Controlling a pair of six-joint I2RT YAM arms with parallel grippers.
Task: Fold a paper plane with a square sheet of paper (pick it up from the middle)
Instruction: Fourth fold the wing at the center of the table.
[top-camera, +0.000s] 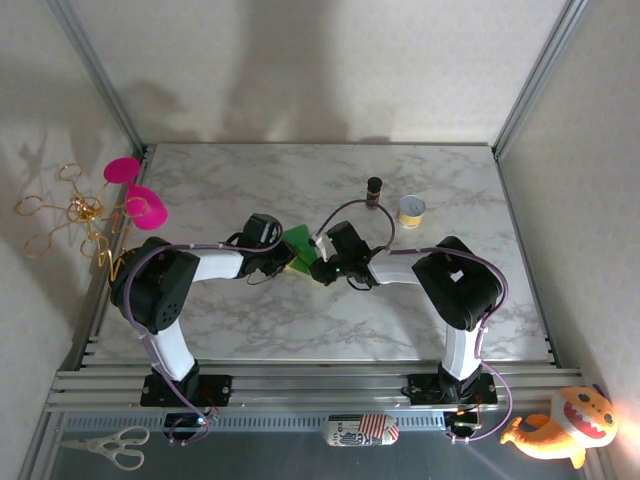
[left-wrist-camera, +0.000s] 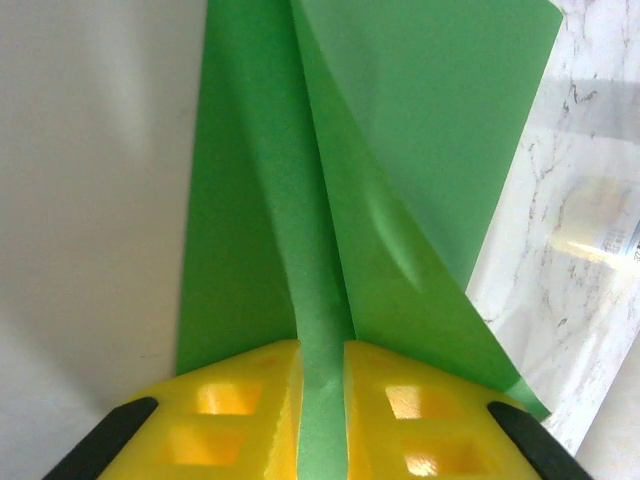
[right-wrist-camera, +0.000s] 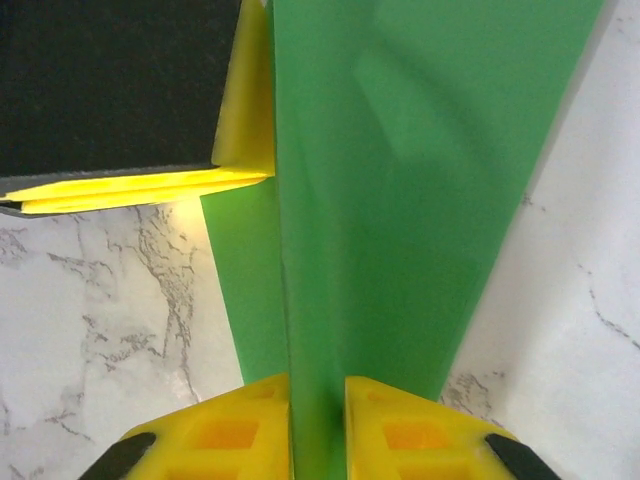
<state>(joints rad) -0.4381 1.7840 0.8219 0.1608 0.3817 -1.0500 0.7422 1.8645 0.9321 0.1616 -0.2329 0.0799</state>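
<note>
Seen from above, both wrists cover most of the sheet of paper (top-camera: 297, 242) at the middle of the table (top-camera: 240, 335), so its outline is unclear. Bright green and creased lengthwise, it lies between the part-open fingers of both hands.

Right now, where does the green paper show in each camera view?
Top view: the green paper sits near the picture's centre, mid-table.
Left wrist: the green paper is creased and spreads up through the middle from the yellow jaws at the bottom edge.
Right wrist: the green paper is a tall strip running up the middle from the jaws.
Shared landmark: the marble table beneath it.
</note>
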